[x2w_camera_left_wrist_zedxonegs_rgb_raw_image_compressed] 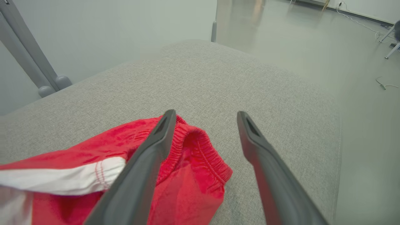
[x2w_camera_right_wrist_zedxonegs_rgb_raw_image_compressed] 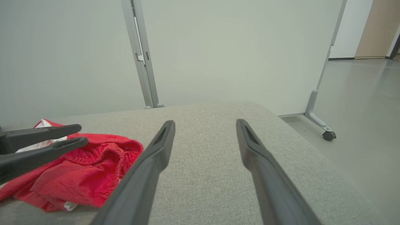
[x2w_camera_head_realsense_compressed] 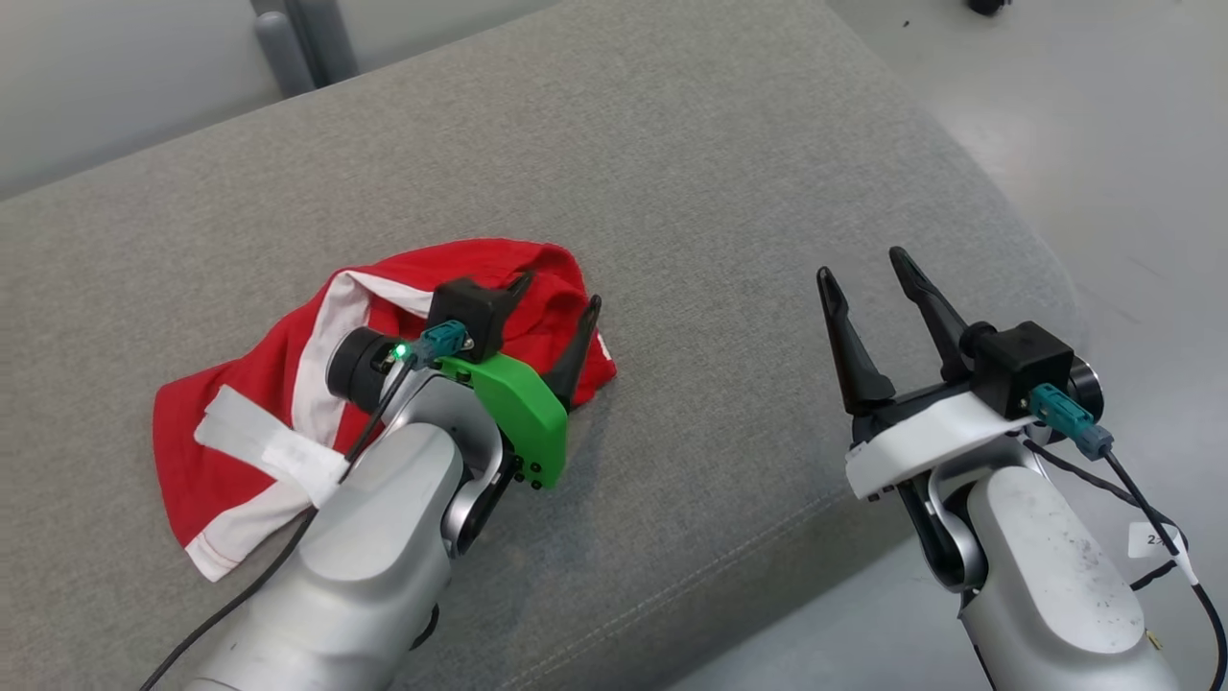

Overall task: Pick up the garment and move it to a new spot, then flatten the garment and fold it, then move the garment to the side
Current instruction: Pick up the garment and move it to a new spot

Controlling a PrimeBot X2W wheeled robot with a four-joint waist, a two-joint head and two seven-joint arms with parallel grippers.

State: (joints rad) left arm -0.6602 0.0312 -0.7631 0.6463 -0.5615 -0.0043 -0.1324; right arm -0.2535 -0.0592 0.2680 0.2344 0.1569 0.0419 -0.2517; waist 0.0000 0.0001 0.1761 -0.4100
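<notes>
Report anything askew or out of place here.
The red cloth garment with white stripes lies crumpled in a heap on the grey fabric cushion, not flattened; the open left gripper hangs just over it.

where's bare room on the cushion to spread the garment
The grey cushion is bare between the red garment and the right gripper, and across its far half. Crowded near left, where the left gripper hangs over the crumpled garment.

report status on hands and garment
Left hand open over the garment, nothing held. Right hand open, over bare cushion. Garment crumpled, not flattened. Nothing in the way.
</notes>
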